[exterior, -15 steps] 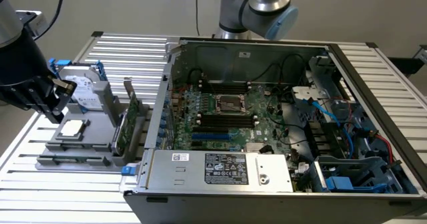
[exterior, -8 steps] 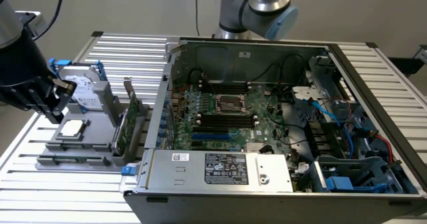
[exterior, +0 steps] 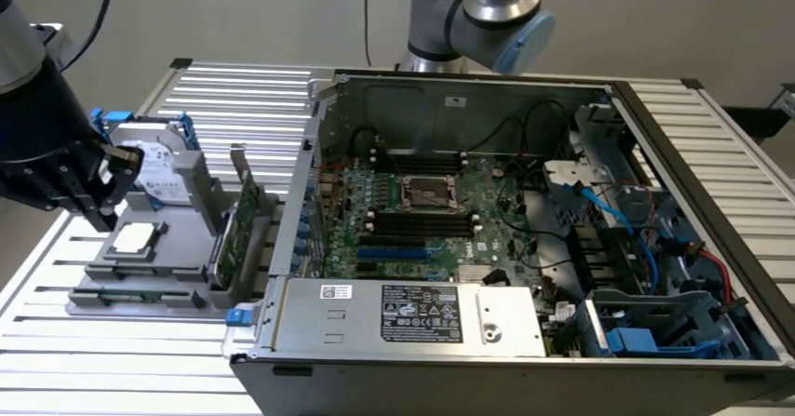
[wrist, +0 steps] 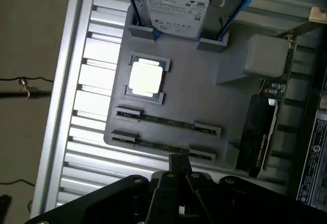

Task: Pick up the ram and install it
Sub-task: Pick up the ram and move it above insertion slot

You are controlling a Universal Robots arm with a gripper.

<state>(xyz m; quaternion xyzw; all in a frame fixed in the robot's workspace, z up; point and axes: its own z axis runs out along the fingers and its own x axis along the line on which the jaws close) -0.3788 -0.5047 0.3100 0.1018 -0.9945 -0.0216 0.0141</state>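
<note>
Hand [wrist: 179, 163], pinched closed and empty, above the ram [wrist: 161, 146] at the grey tray's [wrist: 204, 96] edge; grasp should fall mid-length, square across its thin faces.

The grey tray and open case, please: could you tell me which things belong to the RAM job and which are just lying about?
For the job: ram sticks in the grey tray; gripper, jaws shut, near them; motherboard memory slots.
Lying about: hard drive; processor chip; expansion card.
</note>
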